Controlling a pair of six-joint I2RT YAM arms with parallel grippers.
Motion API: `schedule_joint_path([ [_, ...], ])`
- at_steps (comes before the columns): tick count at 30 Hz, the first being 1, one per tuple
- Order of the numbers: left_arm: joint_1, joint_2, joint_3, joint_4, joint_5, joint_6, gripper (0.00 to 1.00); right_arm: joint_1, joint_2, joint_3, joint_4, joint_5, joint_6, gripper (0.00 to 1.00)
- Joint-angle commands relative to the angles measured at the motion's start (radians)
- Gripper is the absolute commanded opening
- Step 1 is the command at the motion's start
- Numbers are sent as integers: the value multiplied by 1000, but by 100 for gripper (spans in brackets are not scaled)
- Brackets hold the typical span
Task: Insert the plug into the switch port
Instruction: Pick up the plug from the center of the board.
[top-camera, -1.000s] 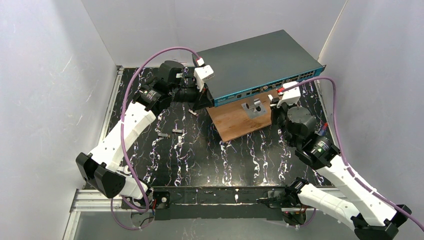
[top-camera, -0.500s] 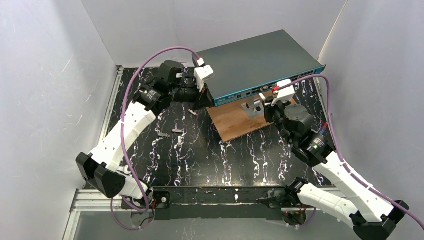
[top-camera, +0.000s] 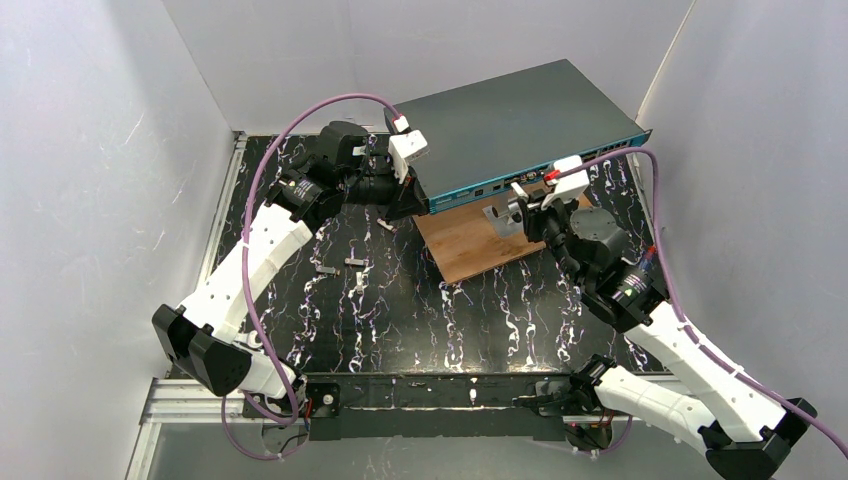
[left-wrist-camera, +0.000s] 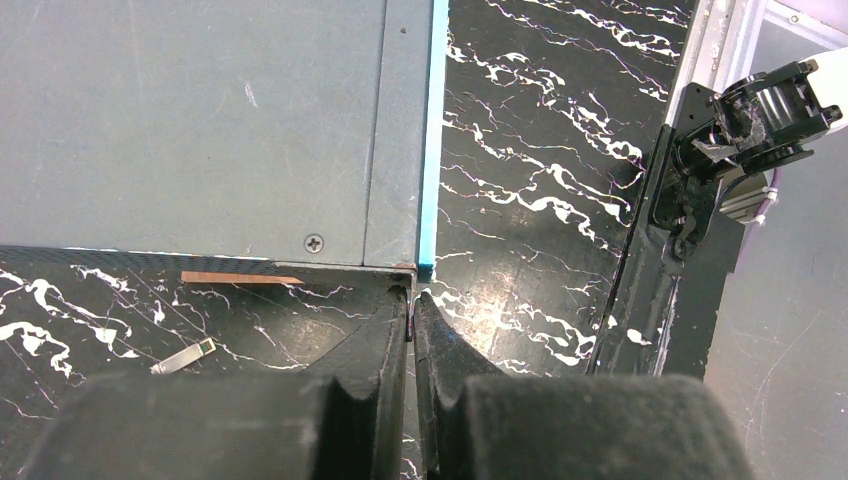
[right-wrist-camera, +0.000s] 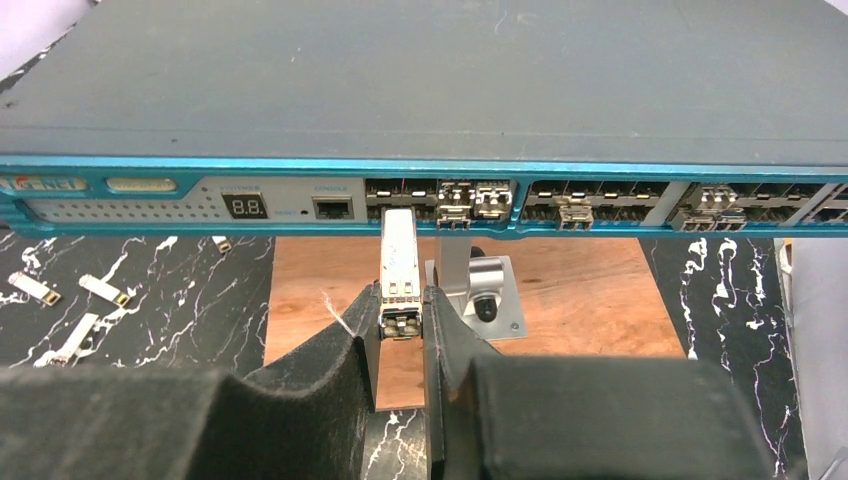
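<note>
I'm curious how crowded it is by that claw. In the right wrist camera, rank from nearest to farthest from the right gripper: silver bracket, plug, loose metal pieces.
1. The plug, centre, pinched in the right gripper.
2. The silver bracket, just right of the gripper, on the wooden board.
3. The loose metal pieces, far left on the black table.

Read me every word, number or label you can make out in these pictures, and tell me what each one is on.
"8.8": on the small display in the front strip of the switch.
Tiny print above that display and above the socket beside it: too blurred to read.
Badge at the strip's left end: lettering too blurred to read.
Top and left wrist views: no readable text.
</note>
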Motion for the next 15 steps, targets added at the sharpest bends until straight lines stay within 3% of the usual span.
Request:
schedule_joint_path([
  [1, -2, -10, 33, -20, 42, -12, 0, -2, -4, 30, 105, 49, 19, 1],
  [15, -2, -10, 35, -22, 44, -10, 0, -2, 27, 17, 154, 86, 15, 1],
])
